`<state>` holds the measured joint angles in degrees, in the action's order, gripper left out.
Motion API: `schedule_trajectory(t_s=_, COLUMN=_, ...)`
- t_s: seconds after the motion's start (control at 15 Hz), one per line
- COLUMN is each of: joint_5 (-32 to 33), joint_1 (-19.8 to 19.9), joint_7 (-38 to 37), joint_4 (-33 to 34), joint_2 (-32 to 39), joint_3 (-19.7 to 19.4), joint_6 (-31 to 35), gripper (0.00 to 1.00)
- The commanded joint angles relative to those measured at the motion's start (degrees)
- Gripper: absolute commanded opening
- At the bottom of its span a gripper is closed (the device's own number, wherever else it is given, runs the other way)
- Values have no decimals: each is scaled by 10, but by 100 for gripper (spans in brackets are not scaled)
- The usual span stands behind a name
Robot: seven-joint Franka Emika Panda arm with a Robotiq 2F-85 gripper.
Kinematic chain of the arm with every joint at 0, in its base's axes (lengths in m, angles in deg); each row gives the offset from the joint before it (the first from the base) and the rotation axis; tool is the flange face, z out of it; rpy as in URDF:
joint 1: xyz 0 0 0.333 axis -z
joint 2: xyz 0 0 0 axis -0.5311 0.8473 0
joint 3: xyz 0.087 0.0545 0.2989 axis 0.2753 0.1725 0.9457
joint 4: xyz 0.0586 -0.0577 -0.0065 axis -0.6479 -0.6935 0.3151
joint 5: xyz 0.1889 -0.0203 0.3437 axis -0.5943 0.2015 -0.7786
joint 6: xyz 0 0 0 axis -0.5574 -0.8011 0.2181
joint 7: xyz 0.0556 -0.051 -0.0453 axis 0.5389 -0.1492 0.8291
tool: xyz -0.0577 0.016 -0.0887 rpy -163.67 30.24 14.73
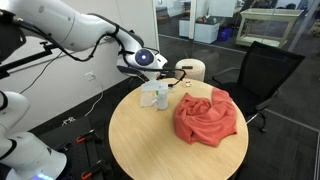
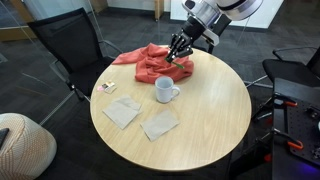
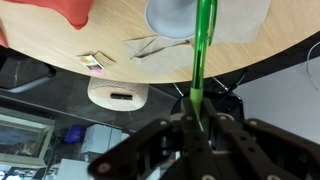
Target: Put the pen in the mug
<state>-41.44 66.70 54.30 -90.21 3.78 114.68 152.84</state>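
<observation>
My gripper is shut on the light green pen, which sticks out from between the fingers towards the table. The whitish-grey mug stands upright on the round wooden table, close to the pen's tip in the wrist view. In both exterior views the gripper hovers above the table, a little away from the mug. The pen can just be made out in the second exterior view.
A crumpled red cloth lies on the table near the mug. Two grey napkins and a small card lie flat. A cream cylinder stands beyond the table. Black chairs stand nearby.
</observation>
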Motion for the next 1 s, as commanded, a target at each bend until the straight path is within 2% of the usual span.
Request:
schedule_trajectory(t_s=0.0, joint_5=-35, joint_1=41, joint_7=117, joint_4=26, joint_2=33, joint_3=38, joint_6=-33, gripper=3)
schedule_trajectory(t_s=0.07, joint_5=-87, joint_1=-4, joint_7=171, joint_4=36, joint_2=24, joint_3=-11, joint_6=-63, gripper=3)
schedule_trajectory(t_s=0.2, joint_5=-134, joint_1=-28, joint_7=237, joint_4=46, joint_2=22, joint_3=-48, joint_6=-112, gripper=3)
schedule_trajectory(t_s=0.4, joint_5=-199, joint_1=-100, joint_7=319, joint_4=61, joint_2=14, joint_3=-144, joint_6=-200, gripper=3)
schedule_trajectory(t_s=0.67, joint_5=-230, joint_1=-186, joint_7=368, joint_4=91, joint_2=28, joint_3=-254, joint_6=-293, gripper=3)
schedule_trajectory(t_s=0.93, joint_5=-233, joint_1=-231, joint_7=379, joint_4=121, joint_2=44, joint_3=-313, joint_6=-353, gripper=3)
